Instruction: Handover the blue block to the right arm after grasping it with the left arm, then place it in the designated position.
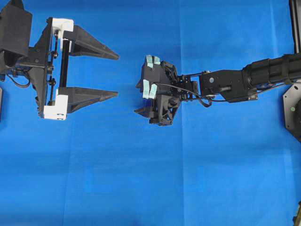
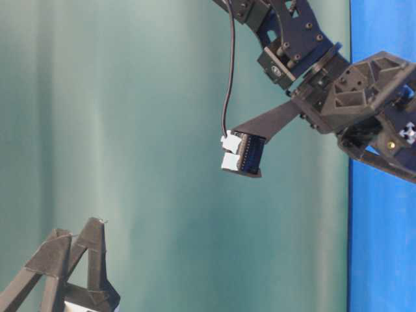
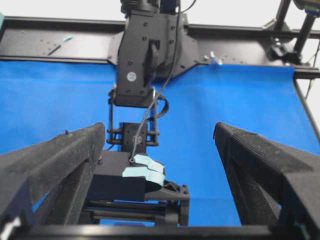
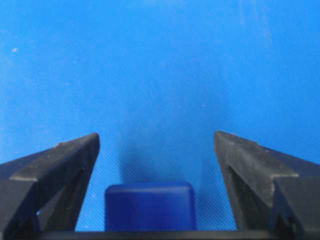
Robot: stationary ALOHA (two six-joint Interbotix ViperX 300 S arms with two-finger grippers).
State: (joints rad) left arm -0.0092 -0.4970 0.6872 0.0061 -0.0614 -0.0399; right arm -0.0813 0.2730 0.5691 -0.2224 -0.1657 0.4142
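Observation:
The blue block (image 4: 150,206) rests on the blue cloth between the fingers of my right gripper (image 4: 156,136), with cloth showing on both sides of it, so the jaws are open and not touching it. In the overhead view the right gripper (image 1: 157,96) points down at mid-table and hides the block; its teal pads (image 1: 150,75) face left. My left gripper (image 1: 117,75), with white brackets, hangs open to the left of it, holding nothing. The left wrist view looks between its open fingers (image 3: 75,150) at the right arm's pad box (image 3: 142,172).
The blue cloth (image 1: 150,188) covers the table. A black mounting plate (image 1: 292,110) sits at the right edge. In the left wrist view a black frame rail (image 3: 60,47) runs along the far side behind the right arm.

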